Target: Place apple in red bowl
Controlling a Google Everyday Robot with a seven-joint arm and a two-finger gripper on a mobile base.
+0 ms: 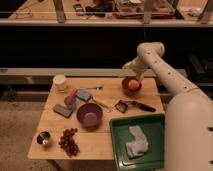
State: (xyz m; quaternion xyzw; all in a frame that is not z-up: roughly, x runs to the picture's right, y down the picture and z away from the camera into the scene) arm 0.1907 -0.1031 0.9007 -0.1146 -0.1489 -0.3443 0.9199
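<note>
The apple (133, 85), small and yellow-orange, lies inside the red bowl (124, 84) at the far right of the wooden table (105, 145). My gripper (133, 74) hangs just above the bowl at the end of the white arm, which reaches in from the right. It is open and holds nothing, and its fingers point down toward the apple. A small gap shows between the gripper and the fruit.
A purple bowl (90, 115) sits mid-table. A green tray (116, 146) holding a white cloth (136, 141) is at front right. A steel cup (44, 139) and grapes (69, 141) are at front left. A white container (60, 81), sponges (82, 94) and a black-handled brush (136, 105) lie around.
</note>
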